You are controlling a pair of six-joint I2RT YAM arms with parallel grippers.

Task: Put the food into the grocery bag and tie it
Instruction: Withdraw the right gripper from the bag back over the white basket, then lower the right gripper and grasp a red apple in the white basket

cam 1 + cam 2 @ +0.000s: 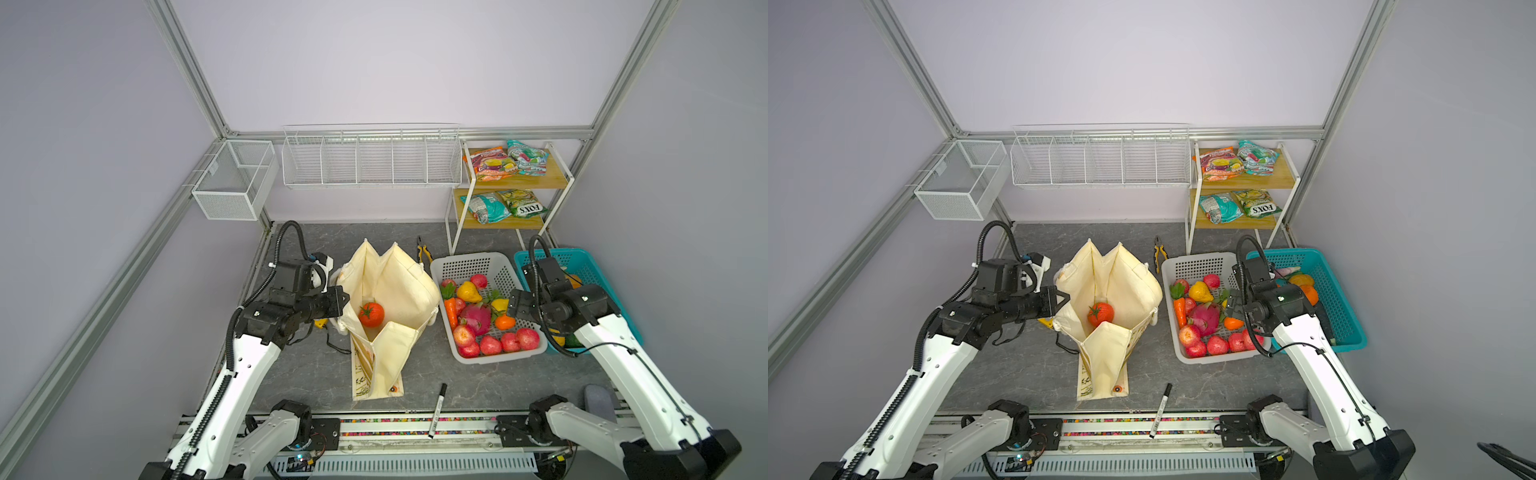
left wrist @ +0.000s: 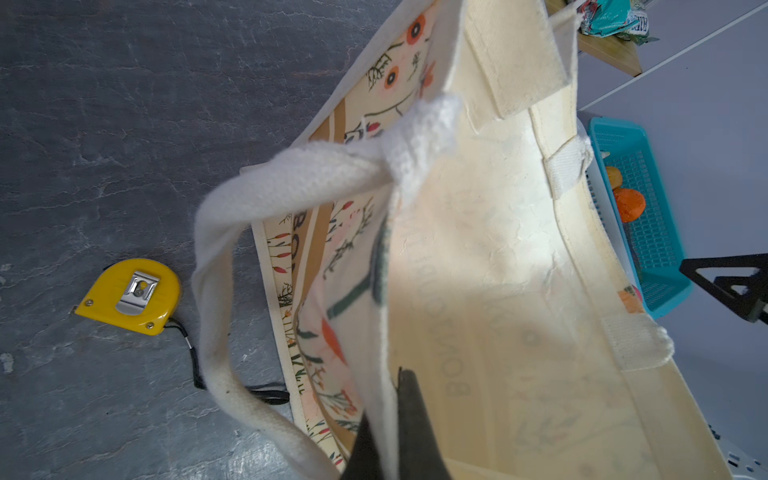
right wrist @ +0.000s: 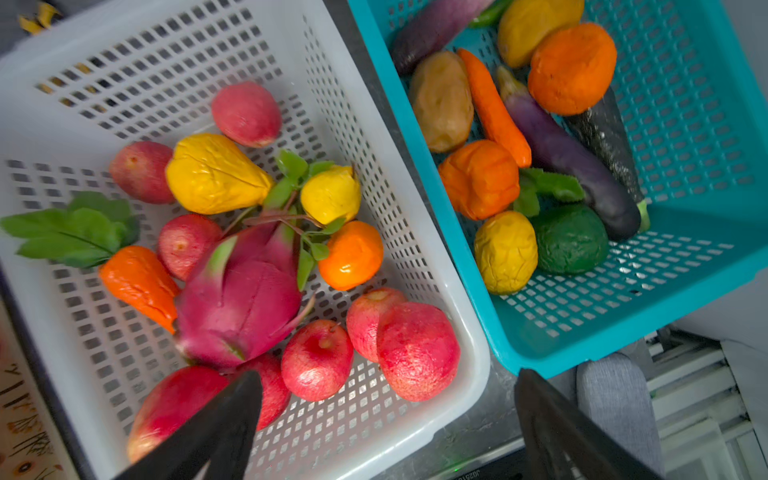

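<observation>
1. Marker (image 1: 437, 410): one, at the front edge. Not food, so skip it.
2. Left gripper (image 2: 388, 432) is pinched shut on the grocery bag (image 1: 407, 282) rim and holds the mouth open. One tomato (image 1: 371, 314) is inside.
3. Right gripper (image 3: 386, 428) is spread wide and empty, above the white basket (image 3: 166, 20). Loading step, early by my read.
4. Next, you'd lower onto the pear (image 3: 216, 174) or orange (image 3: 351, 255), close, then carry it to the bag.
5. Baskets on the table: two, counting the teal basket (image 1: 590, 266).
6. Snack packets (image 1: 494, 164): four, on the shelf (image 1: 552, 170).

We see only a yellow sliver of the tape measure (image 1: 320, 323) from above, under the left arm (image 1: 286, 313) at nine o'clock from the grocery bag (image 1: 399, 282), the right arm (image 1: 582, 307) covers much of the teal basket (image 1: 598, 270) at three o'clock, and bag cloth partly hides one finger of the left gripper (image 2: 390, 415).
</observation>
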